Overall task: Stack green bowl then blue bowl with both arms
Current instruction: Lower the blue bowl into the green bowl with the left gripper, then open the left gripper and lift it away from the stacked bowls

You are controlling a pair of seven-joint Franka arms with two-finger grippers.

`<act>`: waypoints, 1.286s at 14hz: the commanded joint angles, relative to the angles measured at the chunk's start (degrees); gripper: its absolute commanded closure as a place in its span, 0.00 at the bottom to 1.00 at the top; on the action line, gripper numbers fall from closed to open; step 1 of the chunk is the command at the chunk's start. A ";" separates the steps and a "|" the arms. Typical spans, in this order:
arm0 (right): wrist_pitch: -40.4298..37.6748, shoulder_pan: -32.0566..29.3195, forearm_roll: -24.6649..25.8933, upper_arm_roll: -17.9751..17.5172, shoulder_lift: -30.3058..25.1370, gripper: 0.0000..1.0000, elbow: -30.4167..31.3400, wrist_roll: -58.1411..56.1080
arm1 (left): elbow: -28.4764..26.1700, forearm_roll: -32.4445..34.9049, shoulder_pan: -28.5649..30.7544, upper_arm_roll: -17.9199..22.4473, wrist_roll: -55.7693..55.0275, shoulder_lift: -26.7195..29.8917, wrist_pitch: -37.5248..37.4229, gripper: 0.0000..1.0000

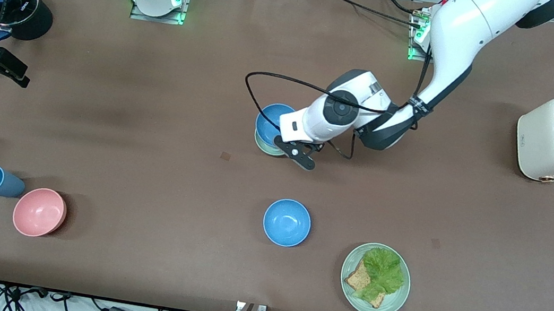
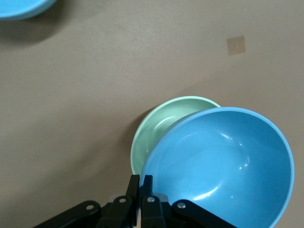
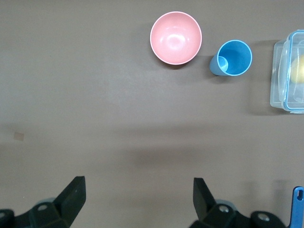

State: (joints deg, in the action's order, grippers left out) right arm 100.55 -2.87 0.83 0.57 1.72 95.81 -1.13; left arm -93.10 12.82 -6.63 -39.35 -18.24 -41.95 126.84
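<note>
Left claw (image 2: 141, 190) pinches the blue bowl (image 2: 221, 166) by its rim, hanging it slightly off-centre over the green bowl (image 2: 161, 126) mid-desk, ready to nest. Right claw (image 3: 137, 202) waits, spread wide, over the desk's edge at its own end.

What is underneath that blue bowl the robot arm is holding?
The green bowl sits on the table under the blue bowl, which the left gripper holds by its rim. Only a crescent of the green bowl shows; the rest is covered. The right gripper waits, open.
</note>
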 commanded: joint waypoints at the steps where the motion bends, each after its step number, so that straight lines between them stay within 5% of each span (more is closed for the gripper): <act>1: 0.35 -0.21 -0.31 -0.22 -1.45 0.00 1.49 -0.10 | 1.78 3.34 -1.02 0.68 0.84 -1.73 2.43 0.96; 4: -0.18 -0.21 -0.13 -0.30 -1.45 0.00 1.13 -1.07 | 1.78 7.04 -0.84 0.77 1.19 -1.99 4.03 0.94; 9: -1.41 -0.21 0.22 -0.30 -1.89 0.00 1.05 -1.95 | 2.48 5.73 0.03 0.77 0.58 -1.82 3.15 0.61; 12: -3.43 -0.21 0.13 -0.30 -2.68 0.00 1.13 -1.51 | 6.94 -1.30 4.68 -0.11 0.75 -0.33 -6.30 0.54; 15: -5.19 -0.21 -0.57 -0.22 -2.68 0.00 1.31 -1.16 | 13.98 -1.57 6.01 -0.99 0.31 0.73 -15.90 0.54; 18: -4.67 -0.21 -0.48 -0.22 -2.60 0.00 1.66 -1.24 | 15.49 -1.57 9.60 -1.08 1.01 2.04 -20.14 0.52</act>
State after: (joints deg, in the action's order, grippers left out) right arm 95.51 -2.87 0.79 0.55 0.35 96.00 -2.22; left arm -78.25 12.23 0.91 -39.96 -18.27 -40.99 109.08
